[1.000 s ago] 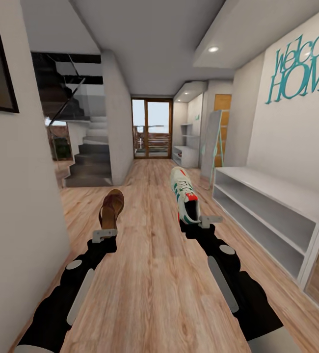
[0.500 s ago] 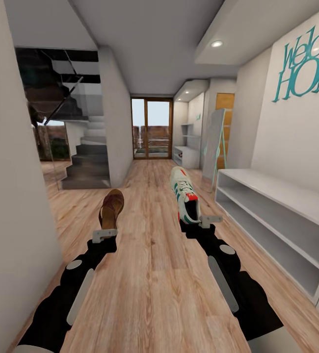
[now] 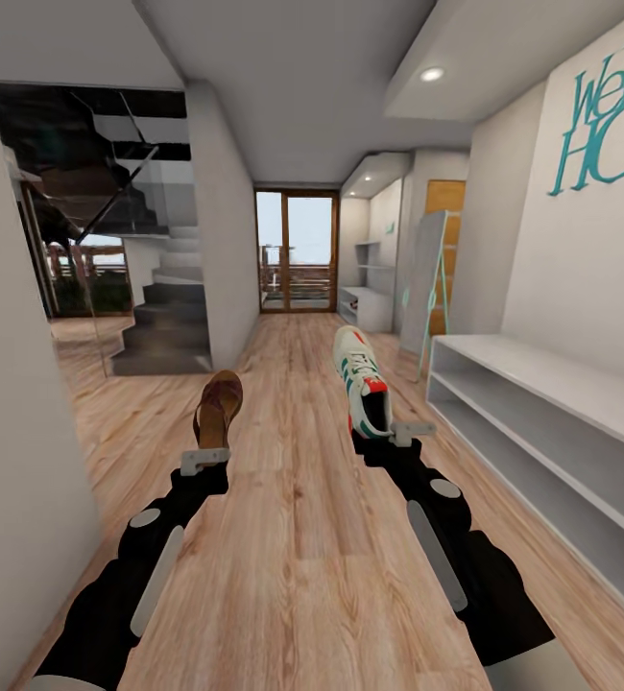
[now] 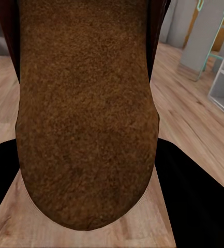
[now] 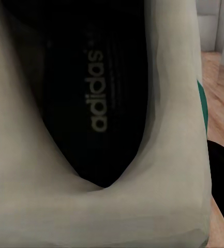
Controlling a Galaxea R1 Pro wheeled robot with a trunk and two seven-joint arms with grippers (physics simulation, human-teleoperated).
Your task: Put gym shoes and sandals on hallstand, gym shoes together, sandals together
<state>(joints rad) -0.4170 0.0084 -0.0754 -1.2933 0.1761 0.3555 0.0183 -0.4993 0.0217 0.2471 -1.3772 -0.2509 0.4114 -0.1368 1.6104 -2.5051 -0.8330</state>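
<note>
Currently mid-carry: left claw (image 3: pixel 206 459) holds a sandal (image 3: pixel 219 408), right claw (image 3: pixel 389 437) a gym shoe (image 3: pixel 360 379), both held off the floor (image 3: pixel 302 537); next, drive to the grey shoe rack (image 3: pixel 365 305) far down the corridor and set them on it.

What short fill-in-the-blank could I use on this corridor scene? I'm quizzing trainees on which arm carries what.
1. The left gripper holds a brown ____.
2. The right gripper holds a white ____.
3. The low white bench stands on the robot's ____ side.

Missing words: sandal; gym shoe; right.
</note>
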